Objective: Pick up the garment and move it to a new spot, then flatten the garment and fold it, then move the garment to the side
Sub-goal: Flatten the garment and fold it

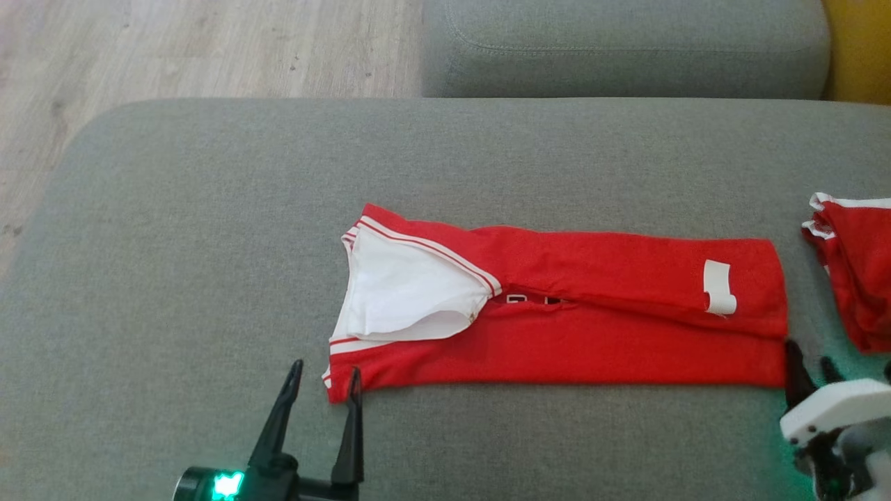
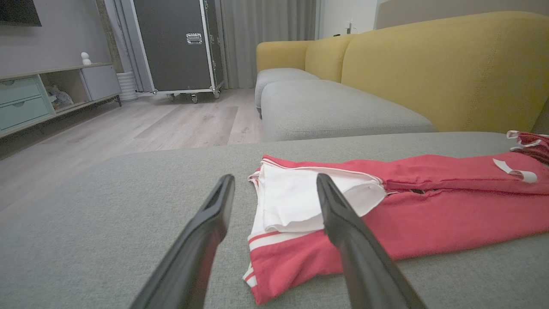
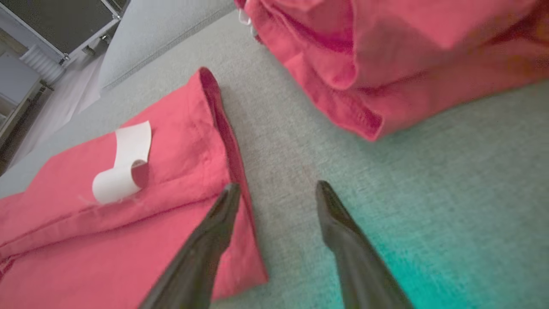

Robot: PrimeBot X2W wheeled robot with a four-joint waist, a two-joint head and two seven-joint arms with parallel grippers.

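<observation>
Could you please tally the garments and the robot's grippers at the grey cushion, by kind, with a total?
Red garments: 2 (long folded garment, second garment at the right edge)
Grippers: 2 (left gripper, right gripper)
Total: 4

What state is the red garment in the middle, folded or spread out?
Folded: the red garment lies as a narrow strip, its long edges turned in and meeting along the middle.
</observation>
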